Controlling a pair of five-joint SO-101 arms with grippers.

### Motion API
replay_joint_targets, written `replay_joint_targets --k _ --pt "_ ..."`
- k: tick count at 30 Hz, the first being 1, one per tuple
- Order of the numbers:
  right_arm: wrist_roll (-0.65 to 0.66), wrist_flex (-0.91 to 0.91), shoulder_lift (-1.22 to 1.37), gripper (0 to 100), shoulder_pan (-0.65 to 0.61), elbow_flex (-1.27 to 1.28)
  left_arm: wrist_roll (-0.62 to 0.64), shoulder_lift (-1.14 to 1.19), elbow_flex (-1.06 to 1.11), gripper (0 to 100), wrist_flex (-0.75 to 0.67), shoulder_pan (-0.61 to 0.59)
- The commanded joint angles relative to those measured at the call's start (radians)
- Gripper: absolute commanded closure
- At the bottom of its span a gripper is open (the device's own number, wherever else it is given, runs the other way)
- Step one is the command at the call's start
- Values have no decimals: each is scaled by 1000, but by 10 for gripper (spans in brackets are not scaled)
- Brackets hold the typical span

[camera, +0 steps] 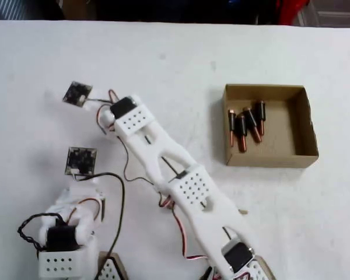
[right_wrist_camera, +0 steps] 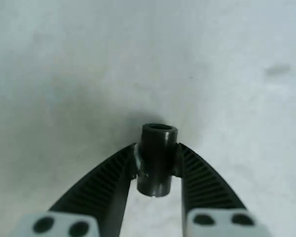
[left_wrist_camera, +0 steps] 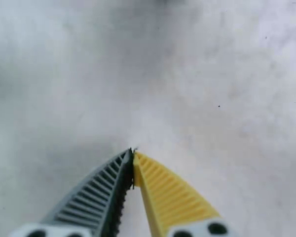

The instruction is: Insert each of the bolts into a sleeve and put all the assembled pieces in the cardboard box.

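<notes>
The table (camera: pixel 175 58) is the biggest thing. It is white, flat and smooth. It lies under both sets of jaws.

One long white arm (camera: pixel 181 175) stretches across the table. It is hard plastic with rows of little holes. Another arm (camera: pixel 64 233) sits folded up.

The box (camera: pixel 268 160) is brown cardboard, square and open on top. It sits well apart from the jaws. Four done pieces (camera: pixel 245 125) lie inside it, side by side. Each is a shiny copper bolt with a dark sleeve on it.

The left gripper (left_wrist_camera: pixel 133 155) has its jaws pressed together with nothing between them. One finger (left_wrist_camera: pixel 98 192) is grey and the other (left_wrist_camera: pixel 172 197) is yellow. Both have little ridges, like a comb.

The right gripper (right_wrist_camera: pixel 157 153) is pinching the sleeve (right_wrist_camera: pixel 157 163). Its fingers (right_wrist_camera: pixel 103 187) are black and ridged too. The sleeve sits right between the tips, one on each side. It is a short black tube, round, smooth and a bit shiny. It looks like hard metal or plastic. Its open hole is at the end that sticks out past the tips.

I think the step now is making one more piece. The sleeve is held and ready. Next, a bolt has to go into that hole. The bolt must line up straight with the hole, or it will bump the rim. The right jaws must grip tight so the sleeve does not slip or tip. After that, the piece goes in the box with the others.
</notes>
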Motion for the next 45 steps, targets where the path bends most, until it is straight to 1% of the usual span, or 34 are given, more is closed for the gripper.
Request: replay_joint_targets --k 1,7,10,11,14,21,27,29,32,40,45 --pt "-11 7 35 911 18 -84 -11 -10 -3 975 8 7" --pt "-9 93 30 919 38 -94 -11 -10 -3 975 8 7" --pt "-5 128 15 979 50 -94 -11 -10 -3 975 8 7" --pt "-5 136 15 985 54 -94 -11 -10 -3 975 8 7" --pt "-11 171 18 969 62 -94 -11 -10 -3 975 8 7" --pt "-8 295 -8 981 85 -106 -11 -10 -3 975 8 7" --pt "-5 441 -65 981 128 -213 -11 -10 -3 975 8 7" --pt "-9 458 -87 981 142 -242 -11 -10 -3 975 8 7" --pt "-9 461 -139 981 165 -252 -11 -10 -3 975 8 7" --pt "-9 493 -360 981 171 -244 -11 -10 -3 975 8 7" --pt "-9 495 -562 981 170 -89 -11 -10 -3 975 8 7"
